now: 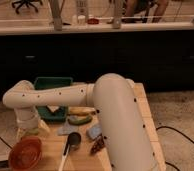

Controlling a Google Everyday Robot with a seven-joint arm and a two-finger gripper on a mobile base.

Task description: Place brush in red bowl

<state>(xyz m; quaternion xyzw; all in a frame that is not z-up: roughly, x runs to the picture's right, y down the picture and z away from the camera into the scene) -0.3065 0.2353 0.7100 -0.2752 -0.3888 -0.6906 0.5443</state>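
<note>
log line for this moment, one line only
gripper: just behind red bowl | brush: lying on table by metal cup, ungrasped | bowl: no brush inside
</note>
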